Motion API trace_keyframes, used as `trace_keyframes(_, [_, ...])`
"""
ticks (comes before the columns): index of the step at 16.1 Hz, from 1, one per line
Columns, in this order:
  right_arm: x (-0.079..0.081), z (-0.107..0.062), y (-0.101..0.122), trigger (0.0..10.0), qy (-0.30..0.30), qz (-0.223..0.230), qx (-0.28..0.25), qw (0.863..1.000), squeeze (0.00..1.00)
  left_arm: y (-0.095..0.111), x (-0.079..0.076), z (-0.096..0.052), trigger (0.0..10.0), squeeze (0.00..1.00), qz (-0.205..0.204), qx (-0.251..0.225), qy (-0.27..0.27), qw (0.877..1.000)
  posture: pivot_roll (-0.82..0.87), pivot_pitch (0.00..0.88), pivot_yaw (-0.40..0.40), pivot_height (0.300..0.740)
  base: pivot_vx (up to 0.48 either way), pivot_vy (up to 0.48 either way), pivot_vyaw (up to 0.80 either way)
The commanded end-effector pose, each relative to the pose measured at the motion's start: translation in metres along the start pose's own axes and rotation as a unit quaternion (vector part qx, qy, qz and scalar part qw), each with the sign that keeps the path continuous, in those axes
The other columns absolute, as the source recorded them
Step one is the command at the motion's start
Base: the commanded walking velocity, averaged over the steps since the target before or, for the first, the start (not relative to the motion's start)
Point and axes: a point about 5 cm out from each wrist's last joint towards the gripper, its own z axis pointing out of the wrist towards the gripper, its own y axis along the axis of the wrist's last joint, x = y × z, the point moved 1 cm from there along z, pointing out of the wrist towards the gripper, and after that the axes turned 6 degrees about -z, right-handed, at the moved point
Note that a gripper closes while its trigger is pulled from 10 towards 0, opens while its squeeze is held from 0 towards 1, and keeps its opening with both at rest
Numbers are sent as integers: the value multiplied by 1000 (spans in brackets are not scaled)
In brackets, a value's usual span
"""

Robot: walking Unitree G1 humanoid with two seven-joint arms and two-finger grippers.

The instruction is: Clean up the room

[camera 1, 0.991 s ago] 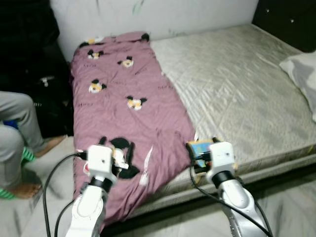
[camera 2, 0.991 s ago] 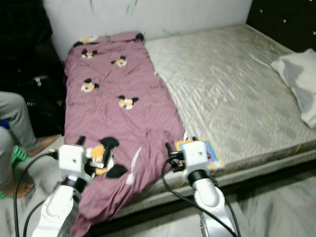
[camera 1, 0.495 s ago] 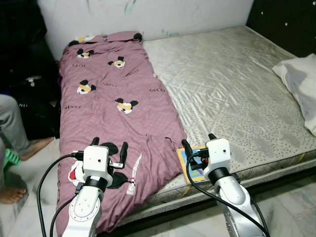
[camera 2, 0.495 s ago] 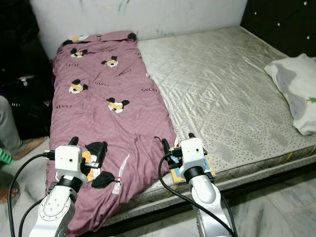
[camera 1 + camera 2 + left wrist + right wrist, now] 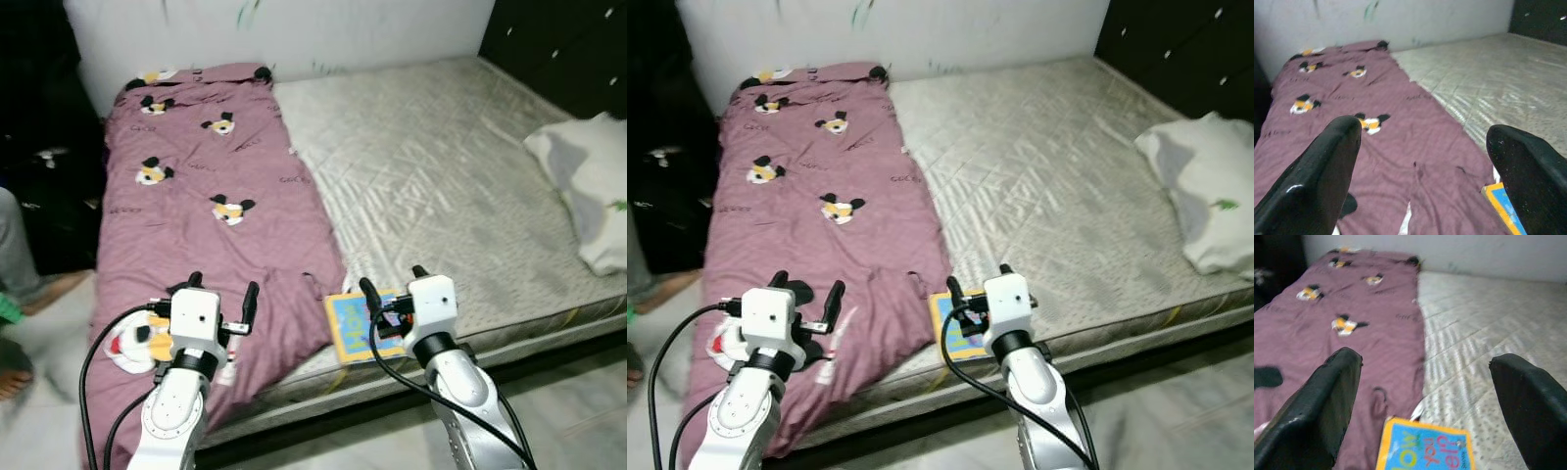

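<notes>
Bed (image 5: 460,186): quilted grey mattress | soft mauve printed blanket (image 5: 196,225) along its left side | flat rectangular book (image 5: 355,325) at its front edge | my left end effector (image 5: 221,296) and right end effector (image 5: 389,284) spread wide, empty.

Two silver jointed arms, white box-shaped wrist housings, left gripper (image 5: 221,293) and right gripper (image 5: 392,284) with long black fingers, looped black cables.

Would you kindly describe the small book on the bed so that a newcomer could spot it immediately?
Start at the grey quilted mattress and go to its near edge, beside the maroon cartoon-print blanket. There, just ahead of the right gripper, lies a flat blue book with a yellow border, the brightest thing on the bed.
</notes>
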Motion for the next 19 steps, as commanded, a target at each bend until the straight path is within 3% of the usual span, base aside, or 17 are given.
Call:
trace_keyframes(1, [4, 1, 3, 10000, 7, 2, -7, 1000, 0, -4, 3, -2, 10000, 0, 5, 9, 4, 1000, 21, 111, 27, 740, 0, -382, 0])
trace_keyframes(7, [4, 1, 2, 10000, 9, 1, -4, 1000, 0, -4, 2, -2, 10000, 0, 3, 10, 3, 1000, 18, 112, 28, 740, 0, -378, 0])
trace_keyframes(9, [5, 1, 1, 10000, 11, -1, -4, 1000, 0, -4, 3, -2, 10000, 0, -8, 7, 6, 1000, 18, 113, 27, 740, 0, 0, 0])
trace_keyframes(12, [7, 1, 1, 10000, 13, -3, -5, 1000, 0, -3, 3, -1, 10000, 0, -9, 6, 2, 1000, 18, 112, 29, 740, 0, 0, 800])
trace_keyframes(19, [6, 0, 0, 10000, 10, 3, -2, 1000, 0, -1, -3, -2, 10000, 0, -19, -1, -28, 999, 17, 114, 30, 740, 34, 0, 0])
